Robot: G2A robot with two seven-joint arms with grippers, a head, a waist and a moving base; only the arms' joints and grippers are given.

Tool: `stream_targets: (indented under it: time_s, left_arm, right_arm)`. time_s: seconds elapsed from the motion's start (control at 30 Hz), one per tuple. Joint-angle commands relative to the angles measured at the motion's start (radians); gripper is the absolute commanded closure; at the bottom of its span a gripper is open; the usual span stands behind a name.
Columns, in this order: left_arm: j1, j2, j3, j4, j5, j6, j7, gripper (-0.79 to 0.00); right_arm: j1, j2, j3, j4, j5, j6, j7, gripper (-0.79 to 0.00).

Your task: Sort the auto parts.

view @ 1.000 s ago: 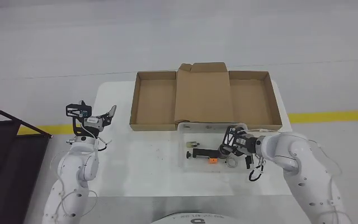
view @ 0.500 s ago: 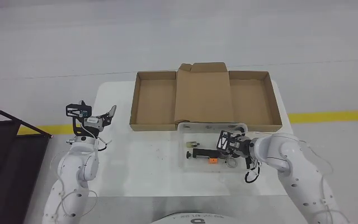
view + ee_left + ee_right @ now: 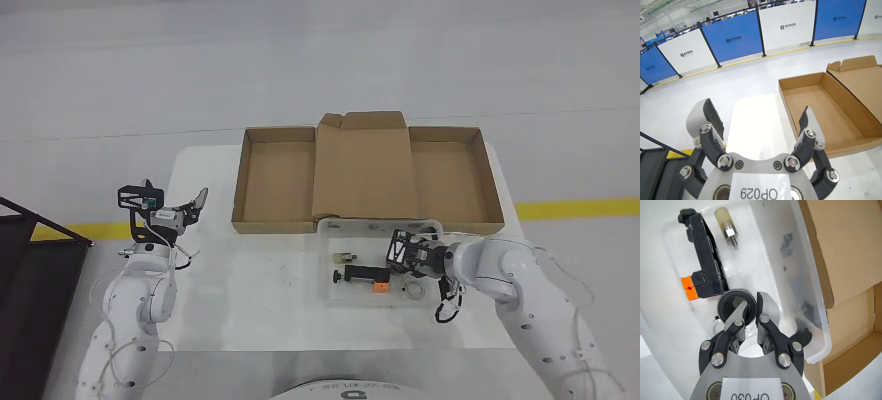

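Observation:
A clear plastic tray (image 3: pixel 332 290) in front of the cardboard box holds the parts. In it lie a black bracket with an orange clip (image 3: pixel 704 262), a cream-capped bolt (image 3: pixel 726 224) and a pale metal ring (image 3: pixel 713 328). My right gripper (image 3: pixel 751 303) is inside the tray, shut on the wall of a black ring (image 3: pixel 735 298), one finger through its hole and the other outside. The top view shows this gripper (image 3: pixel 401 252) at the tray's right half, near the bracket (image 3: pixel 365 273). My left gripper (image 3: pixel 757 108) is open with nothing between its fingers, raised over the table's left end (image 3: pixel 173 206).
The open cardboard box (image 3: pixel 365 170) sits at the table's back, with compartments left (image 3: pixel 829 113) and right and a flap across its middle. Its front wall (image 3: pixel 838 256) stands close beside the tray. A dark rack (image 3: pixel 30 270) is left of the table.
My right gripper has shifted a little to the left inside the tray, toward the bracket. The left arm has not moved.

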Motion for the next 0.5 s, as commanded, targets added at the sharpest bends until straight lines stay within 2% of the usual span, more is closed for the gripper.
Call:
stream_targets:
  time_s: [0.0, 0.33, 0.47]
  left_arm:
    - [0.0, 0.0, 0.0, 0.0, 0.0, 0.0, 0.0, -0.785]
    - [0.0, 0.0, 0.0, 0.0, 0.0, 0.0, 0.0, -0.785]
    - [0.0, 0.0, 0.0, 0.0, 0.0, 0.0, 0.0, -0.785]
  right_arm:
    - [-0.007, 0.004, 0.03, -0.003, 0.032, -0.017, -0.036, 0.0]
    - [-0.063, 0.032, 0.222, 0.008, 0.267, -0.186, -0.259, 0.0]
    - [-0.06, 0.044, 0.26, 0.042, 0.406, -0.186, -0.361, 0.0]
